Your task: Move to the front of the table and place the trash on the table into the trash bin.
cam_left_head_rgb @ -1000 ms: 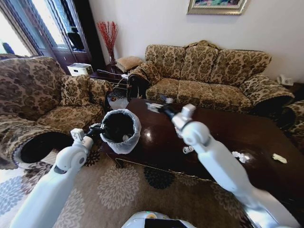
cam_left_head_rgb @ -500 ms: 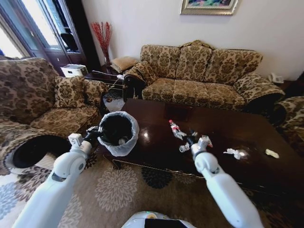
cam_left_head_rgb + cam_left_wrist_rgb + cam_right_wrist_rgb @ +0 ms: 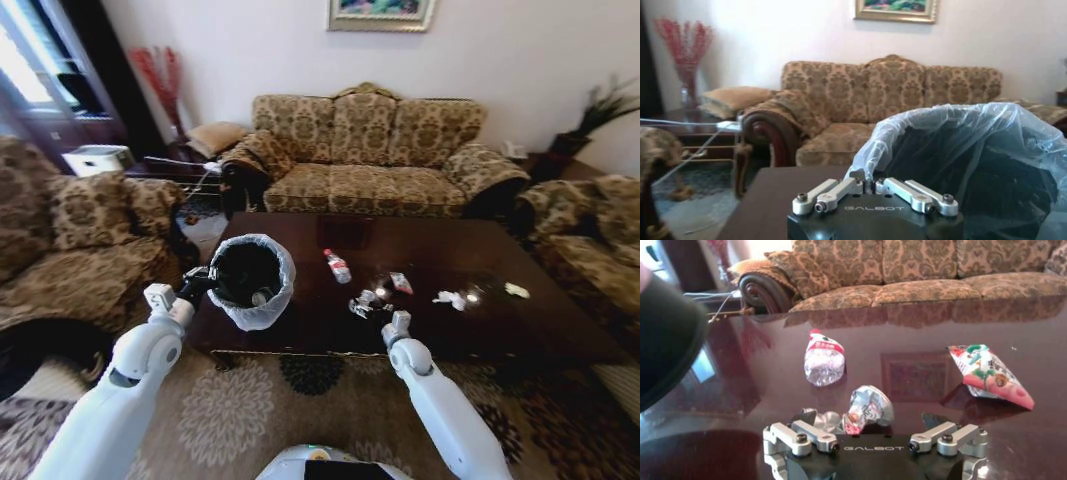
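Since retracting, right end effector [image 3: 389, 318] lower.

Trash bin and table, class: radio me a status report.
Left tool shut on trash bin liner. Right tool open over crumpled can. Bottle beyond; path unobstructed.

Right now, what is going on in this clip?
The left gripper is shut on the rim of the small black bin with a white bag liner, holding it at the end of the dark glossy wooden table. The right gripper is open, fingers either side of a crumpled silver can. A crushed red-capped bottle lies beyond.
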`<state>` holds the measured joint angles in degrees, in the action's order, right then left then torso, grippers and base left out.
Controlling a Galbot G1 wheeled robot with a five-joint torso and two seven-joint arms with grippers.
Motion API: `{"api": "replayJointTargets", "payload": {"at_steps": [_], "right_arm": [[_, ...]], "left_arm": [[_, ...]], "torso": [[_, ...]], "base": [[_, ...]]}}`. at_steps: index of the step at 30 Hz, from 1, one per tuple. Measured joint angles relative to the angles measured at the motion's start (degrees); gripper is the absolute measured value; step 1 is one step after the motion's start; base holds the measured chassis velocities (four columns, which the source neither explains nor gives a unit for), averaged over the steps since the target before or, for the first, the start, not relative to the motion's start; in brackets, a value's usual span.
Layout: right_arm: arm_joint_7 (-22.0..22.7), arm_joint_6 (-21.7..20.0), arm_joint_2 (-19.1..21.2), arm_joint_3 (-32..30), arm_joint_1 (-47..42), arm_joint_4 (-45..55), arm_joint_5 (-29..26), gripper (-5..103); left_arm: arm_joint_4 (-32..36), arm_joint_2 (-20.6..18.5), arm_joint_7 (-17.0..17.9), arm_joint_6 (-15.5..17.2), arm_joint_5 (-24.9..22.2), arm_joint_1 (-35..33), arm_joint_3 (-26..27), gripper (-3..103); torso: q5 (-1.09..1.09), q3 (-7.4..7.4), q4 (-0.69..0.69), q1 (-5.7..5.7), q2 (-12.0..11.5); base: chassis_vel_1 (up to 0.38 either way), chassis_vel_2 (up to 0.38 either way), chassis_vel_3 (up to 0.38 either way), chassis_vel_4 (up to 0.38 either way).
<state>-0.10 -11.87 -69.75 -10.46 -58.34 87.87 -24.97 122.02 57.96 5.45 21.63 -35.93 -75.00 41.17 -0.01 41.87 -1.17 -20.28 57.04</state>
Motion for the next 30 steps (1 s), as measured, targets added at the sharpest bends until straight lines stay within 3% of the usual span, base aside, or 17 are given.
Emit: {"api": "replayJointTargets", "payload": {"at_steps": [6,9,19,23,25,28,30], "right_arm": [[-5.59,0.11,1.17,2.47,0.99,0.01,3.22,100],[-7.87,0.04,1.76,4.32,1.98,0.04,3.91,100],[-8.35,-0.61,0.72,7.14,6.37,-4.40,5.83,102],[-9.29,-1.02,0.58,7.43,7.28,-6.11,6.78,88],[-9.45,-1.18,0.66,7.43,7.29,-6.27,6.79,88],[-9.55,-1.30,0.71,7.41,7.30,-6.57,6.84,79],[-9.56,-1.37,0.65,7.39,7.30,-6.62,7.06,67]], "left_arm": [[-0.05,0.47,0.00,-0.19,0.00,0.01,-0.09,3],[-0.28,0.49,0.00,-0.29,0.00,0.11,-0.22,3],[-0.66,0.45,-0.66,-0.35,-0.07,0.71,-0.95,3],[-0.65,0.67,-0.82,-0.45,-0.08,0.86,-0.83,3],[-0.66,0.67,-0.84,-0.45,-0.10,1.01,-0.84,3],[-0.73,0.67,-0.94,-0.56,-0.15,1.26,-0.87,3],[-0.91,0.73,-1.03,-0.65,-0.18,1.37,-0.87,3]], "torso": [[0.01,0.00,-0.09,0.00,0.00],[0.00,0.00,-0.07,0.00,0.00],[0.00,0.00,-0.05,-0.01,0.00],[-0.01,0.00,-0.05,0.00,0.00],[0.00,0.00,-0.05,0.00,0.00],[0.00,0.00,-0.04,-0.01,0.00],[0.00,0.00,-0.03,0.00,0.00]], "base": [[-0.028,-0.008,-0.016,-0.017],[0.000,0.000,0.000,0.000],[0.000,0.000,0.000,0.000],[0.000,0.000,0.000,0.000],[0.000,0.000,0.000,0.000],[0.000,0.000,0.000,0.000],[0.000,0.000,0.000,0.000]]}}
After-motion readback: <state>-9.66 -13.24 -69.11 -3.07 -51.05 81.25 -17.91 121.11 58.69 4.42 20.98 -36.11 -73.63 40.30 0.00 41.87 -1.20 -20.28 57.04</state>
